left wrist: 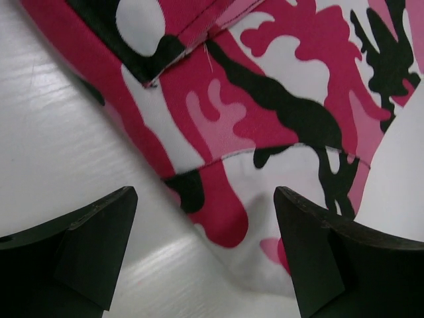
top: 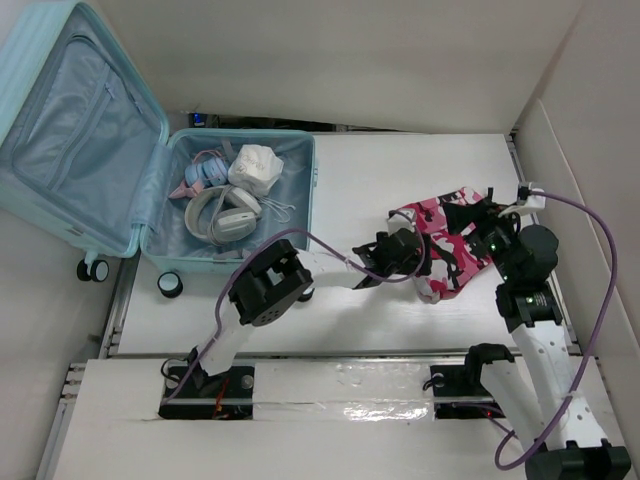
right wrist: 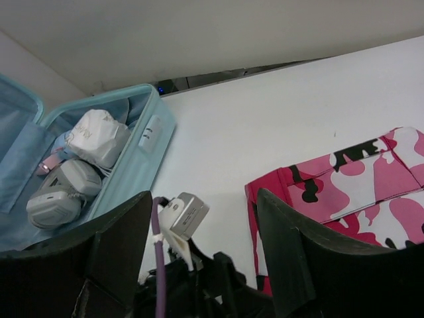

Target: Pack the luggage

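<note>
The luggage (top: 308,190) lies open at the back left, its lid (top: 70,130) flat against the wall; its aqua wall (right wrist: 142,159) also shows in the right wrist view. A pink, black and white camouflage garment (top: 445,262) lies folded on the table at right. My left gripper (top: 398,250) is at its left edge and stands open; the cloth (left wrist: 265,86) lies ahead of and under the jaws (left wrist: 205,212), ungripped. My right gripper (top: 468,222) hovers over the garment's far side, open and empty (right wrist: 202,205), the garment (right wrist: 371,192) below it.
Inside the luggage lie a white bundle (top: 255,167), pale grey headphones (top: 225,215) and small pastel items (top: 205,172). The left arm's wrist camera (right wrist: 185,215) and purple cable (right wrist: 159,265) show beyond my right fingers. White walls close in the table at back and right.
</note>
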Available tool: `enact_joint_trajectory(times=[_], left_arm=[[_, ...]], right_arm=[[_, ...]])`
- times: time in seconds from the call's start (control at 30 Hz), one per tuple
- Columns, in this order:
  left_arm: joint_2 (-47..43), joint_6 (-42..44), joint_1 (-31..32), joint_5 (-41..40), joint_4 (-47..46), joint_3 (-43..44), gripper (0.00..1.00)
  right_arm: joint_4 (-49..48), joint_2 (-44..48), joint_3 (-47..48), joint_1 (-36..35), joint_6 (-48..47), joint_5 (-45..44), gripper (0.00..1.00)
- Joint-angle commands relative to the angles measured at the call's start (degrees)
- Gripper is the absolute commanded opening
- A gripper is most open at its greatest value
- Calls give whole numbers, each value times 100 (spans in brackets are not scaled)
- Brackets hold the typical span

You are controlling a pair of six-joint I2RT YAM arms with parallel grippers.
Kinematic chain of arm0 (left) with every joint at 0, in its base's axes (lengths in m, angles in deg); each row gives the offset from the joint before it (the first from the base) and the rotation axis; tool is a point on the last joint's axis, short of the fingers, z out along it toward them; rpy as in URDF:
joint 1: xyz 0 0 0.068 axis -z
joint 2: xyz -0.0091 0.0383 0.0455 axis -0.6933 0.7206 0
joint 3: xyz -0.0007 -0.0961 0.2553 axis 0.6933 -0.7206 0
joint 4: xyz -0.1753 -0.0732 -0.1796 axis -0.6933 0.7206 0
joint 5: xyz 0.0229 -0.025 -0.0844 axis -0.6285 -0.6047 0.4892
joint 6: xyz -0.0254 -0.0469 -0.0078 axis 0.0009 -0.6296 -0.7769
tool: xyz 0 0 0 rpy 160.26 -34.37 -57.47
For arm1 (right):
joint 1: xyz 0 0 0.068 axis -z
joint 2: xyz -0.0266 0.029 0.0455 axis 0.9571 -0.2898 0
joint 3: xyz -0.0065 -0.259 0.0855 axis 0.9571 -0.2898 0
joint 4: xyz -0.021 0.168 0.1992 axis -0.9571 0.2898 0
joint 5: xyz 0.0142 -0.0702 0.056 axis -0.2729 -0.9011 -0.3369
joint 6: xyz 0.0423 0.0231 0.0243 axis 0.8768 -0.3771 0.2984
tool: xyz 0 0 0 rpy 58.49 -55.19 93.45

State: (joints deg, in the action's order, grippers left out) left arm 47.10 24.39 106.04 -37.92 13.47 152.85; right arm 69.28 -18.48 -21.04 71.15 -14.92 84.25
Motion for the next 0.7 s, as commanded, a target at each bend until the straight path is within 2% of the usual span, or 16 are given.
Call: enact_joint_trajectory(times=[0.0,0.17,0.2,0.23,0.27,0.3,0.37,0.6,0.63,0.67], left_arm=[[392,-225,-28,-351,399,565,81],[683,-497,-28,-589,408,759,74],[744,-523,-28,-615,426,899,67],[849,-524,-97,-607,408,944,55],[876,-463,-98,-537,347,979,38],[851,-471,-150,-545,321,988,13],[702,-445,-212,-676,224,683,0],[-441,-137,-414,-1002,-277,-899,0],[-607,-94,-414,-985,-356,-1023,3],[-670,-84,-414,-941,-426,-1155,14]], right_arm=[[-64,170,82,-134,-151,37,70],[103,390,108,-239,-195,-236,70],[112,407,99,-300,-195,-262,70],[121,425,99,-301,-195,-271,70],[121,425,99,-301,-204,-263,70],[130,434,91,-353,-204,-262,70],[112,443,64,-354,-204,-297,70],[-125,241,-24,-354,-204,-148,70],[-134,197,-24,-354,-204,-105,70],[-143,162,-24,-406,-195,-78,70]])
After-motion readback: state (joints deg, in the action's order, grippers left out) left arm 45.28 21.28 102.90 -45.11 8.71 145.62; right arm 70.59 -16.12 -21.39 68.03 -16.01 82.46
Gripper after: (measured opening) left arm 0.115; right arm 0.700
